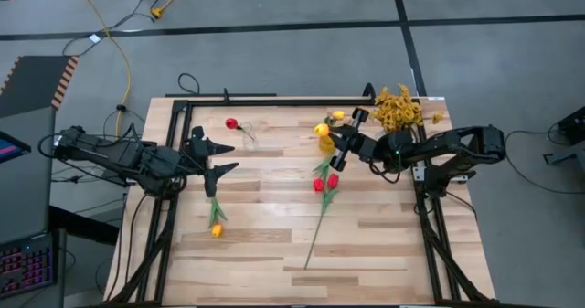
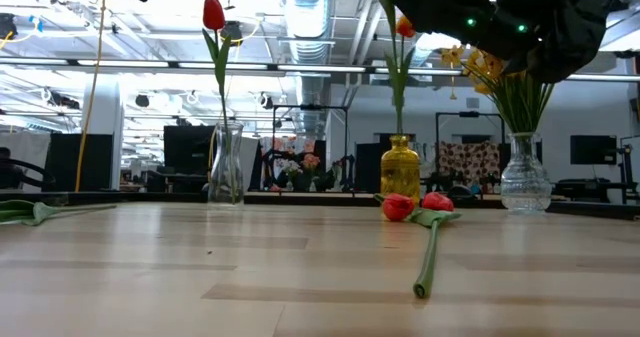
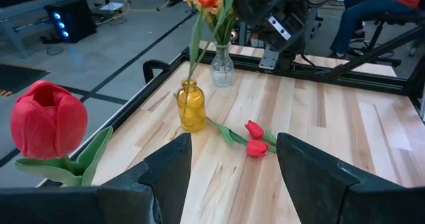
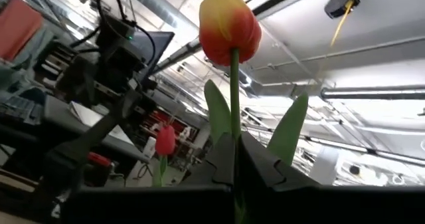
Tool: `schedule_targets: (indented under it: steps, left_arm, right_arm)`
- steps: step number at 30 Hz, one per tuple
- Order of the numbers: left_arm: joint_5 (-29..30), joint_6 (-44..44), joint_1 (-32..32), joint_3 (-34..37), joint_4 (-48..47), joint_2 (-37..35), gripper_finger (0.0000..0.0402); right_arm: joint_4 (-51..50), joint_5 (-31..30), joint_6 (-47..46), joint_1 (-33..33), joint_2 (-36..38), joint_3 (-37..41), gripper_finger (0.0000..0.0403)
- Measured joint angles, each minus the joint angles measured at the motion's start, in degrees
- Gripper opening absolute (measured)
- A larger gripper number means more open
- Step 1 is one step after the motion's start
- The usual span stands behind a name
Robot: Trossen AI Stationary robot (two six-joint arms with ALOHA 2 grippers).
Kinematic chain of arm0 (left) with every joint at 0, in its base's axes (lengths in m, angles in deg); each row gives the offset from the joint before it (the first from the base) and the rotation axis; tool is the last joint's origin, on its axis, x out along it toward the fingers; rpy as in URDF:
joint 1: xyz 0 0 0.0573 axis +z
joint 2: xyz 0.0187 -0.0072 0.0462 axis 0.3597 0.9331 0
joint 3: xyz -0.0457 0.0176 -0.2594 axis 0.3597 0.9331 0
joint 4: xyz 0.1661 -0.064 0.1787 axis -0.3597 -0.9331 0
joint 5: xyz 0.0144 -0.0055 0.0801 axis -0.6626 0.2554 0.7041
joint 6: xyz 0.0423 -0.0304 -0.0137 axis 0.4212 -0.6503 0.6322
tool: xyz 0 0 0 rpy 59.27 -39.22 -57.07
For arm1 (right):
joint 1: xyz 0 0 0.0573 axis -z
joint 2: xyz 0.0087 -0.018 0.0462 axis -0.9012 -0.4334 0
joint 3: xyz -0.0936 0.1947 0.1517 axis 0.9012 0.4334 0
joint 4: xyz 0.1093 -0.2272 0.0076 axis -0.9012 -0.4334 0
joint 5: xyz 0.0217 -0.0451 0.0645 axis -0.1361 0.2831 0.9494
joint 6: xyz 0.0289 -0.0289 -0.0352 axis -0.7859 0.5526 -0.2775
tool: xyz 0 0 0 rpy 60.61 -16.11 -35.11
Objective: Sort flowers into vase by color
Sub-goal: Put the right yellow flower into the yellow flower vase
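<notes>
A yellow-orange tulip stands with its stem's lower end in the mouth of the yellow vase, and my right gripper is shut on its stem. Left of it a red tulip stands in a clear vase. At the far right a clear vase holds mustard-yellow blossoms. Two red tulips lie on the table in front of the yellow vase. Another yellow-orange tulip lies near the left edge. My left gripper hovers open at the left, holding nothing. My right gripper pinches the tulip's stem between its two fingers, below the head where the leaves branch off. The fingers come from the table's right side, slanting upward, and lie across the stem. The tulip stands nearly upright, with its lower stem reaching down to the yellow vase's mouth.
A black frame runs along the table's far and side edges. Bare wood lies at the near half of the table. In the left wrist view a seated person shows beyond the table's right side.
</notes>
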Motion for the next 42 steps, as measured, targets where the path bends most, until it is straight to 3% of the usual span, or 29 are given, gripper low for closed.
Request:
schedule_targets:
  steps: [16,22,28,36,42]
  left_arm:
    - [1.31,0.03,0.00,0.00,-0.02,0.00,0.0208]
    - [1.29,0.02,0.00,0.00,-0.02,0.00,0.0208]
    - [1.29,0.02,0.00,0.00,-0.02,0.00,0.0208]
    - [1.27,0.03,0.00,0.00,0.00,-0.02,0.0208]
    - [1.25,0.03,0.00,0.00,0.00,-0.01,0.0208]
  right_arm:
    - [0.53,-1.63,-2.86,-0.44,0.00,0.00,0.0040]
    - [-0.34,-9.75,-3.02,-0.38,0.00,0.00,0.0040]
    - [-3.99,-10.81,-4.78,-0.44,0.00,0.02,0.0040]
    - [-6.98,-17.74,-4.94,-0.44,0.00,0.04,0.0040]
    - [-7.74,-19.72,-4.74,-0.44,0.00,0.04,0.0040]
